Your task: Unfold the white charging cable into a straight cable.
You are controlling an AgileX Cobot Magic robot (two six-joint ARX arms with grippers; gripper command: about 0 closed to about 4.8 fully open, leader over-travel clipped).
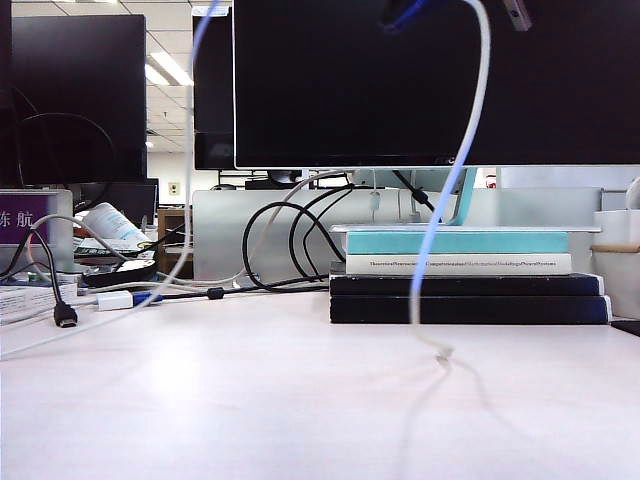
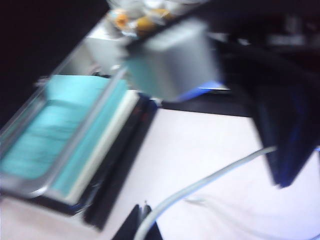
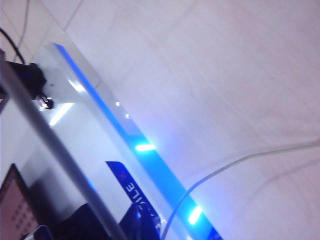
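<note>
White charging cable [image 1: 452, 190] dangling from raised tools, apparently both.

The white charging cable [image 1: 470, 130] hangs in the air over the table rather than lying on it. In the exterior view 1 strand drops from the 12 o'clock edge, bows out toward 2 o'clock, then curves down past the stacked books to a small plug end dangling at about 5 o'clock, just above the tabletop or touching it. A second, blurred strand runs from the 12 o'clock edge down toward 9 o'clock. The cord is thin, glossy and white, tinted blue where light falls on it. In the left wrist view the cable [image 2: 210, 177] sweeps in a smooth arc; in the right wrist view the cable [image 3: 235, 165] shows as a fine curved line.
</note>
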